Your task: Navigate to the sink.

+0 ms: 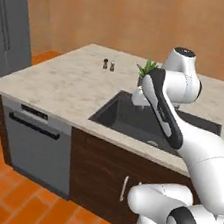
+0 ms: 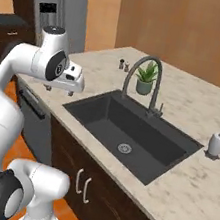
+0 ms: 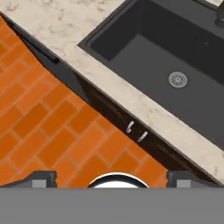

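Arm folded high, elbow raised, wrist bent so the hand points down. The pincer (image 2: 59,91) hangs over the front edge of the surface (image 2: 192,115), above the orange brick floor (image 3: 39,113). In the hand view the two finger tips sit far apart at the bottom corners: pincer wide, holding nothing.

The sink (image 2: 129,130) lies just beyond and to the right of the pincer (dark grey basin, round silver drain (image 3: 177,79) on its floor). A dark gooseneck faucet (image 2: 146,80) arches over its far rim.

Surface: beige marble island top. Past the faucet stands a small potted plant (image 2: 146,78); further back, two small shakers (image 1: 108,64) side by side. A white soap dispenser (image 2: 218,143) stands right of the basin, well apart from the pincer.

Below the pincer: dark wood cabinet doors with two silver handles (image 3: 136,131). A grey dishwasher front (image 1: 36,144) sits left of them. Room walls are tan; a grey refrigerator (image 1: 12,24) stands far left.
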Tool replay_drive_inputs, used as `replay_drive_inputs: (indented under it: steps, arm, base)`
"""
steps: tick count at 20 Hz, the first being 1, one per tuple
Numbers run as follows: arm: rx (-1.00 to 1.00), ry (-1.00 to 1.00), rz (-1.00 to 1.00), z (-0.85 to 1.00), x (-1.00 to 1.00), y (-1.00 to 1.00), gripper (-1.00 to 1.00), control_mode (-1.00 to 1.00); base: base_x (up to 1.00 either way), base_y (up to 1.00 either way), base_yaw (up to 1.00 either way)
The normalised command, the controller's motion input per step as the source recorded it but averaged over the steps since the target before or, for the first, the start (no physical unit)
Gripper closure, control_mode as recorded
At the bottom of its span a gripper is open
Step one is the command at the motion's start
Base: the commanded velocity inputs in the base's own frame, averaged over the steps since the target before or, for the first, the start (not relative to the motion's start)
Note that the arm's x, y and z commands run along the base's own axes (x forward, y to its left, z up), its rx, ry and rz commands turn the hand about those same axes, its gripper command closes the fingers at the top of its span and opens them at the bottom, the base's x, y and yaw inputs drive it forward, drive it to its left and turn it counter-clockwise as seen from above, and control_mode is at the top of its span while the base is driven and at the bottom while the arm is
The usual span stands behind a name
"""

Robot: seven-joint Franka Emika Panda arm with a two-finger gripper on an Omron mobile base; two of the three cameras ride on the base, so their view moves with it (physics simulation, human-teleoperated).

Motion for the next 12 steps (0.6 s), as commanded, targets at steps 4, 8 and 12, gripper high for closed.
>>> replay_drive_inputs:
  steps: [4, 8, 12]
  arm:
    - [0.00, 0.00, 0.00, 0.00, 0.00, 0.00, -1.00, 1.00]
    - [0.00, 0.00, 0.00, 0.00, 0.00, 0.00, -1.00, 1.00]
    - [0.00, 0.00, 0.00, 0.00, 0.00, 0.00, -1.00, 1.00]
  base:
    - [0.75, 0.65, -0.73]
    - [0.53, 0.66, -0.71]
    - [0.68, 0.18, -0.57]
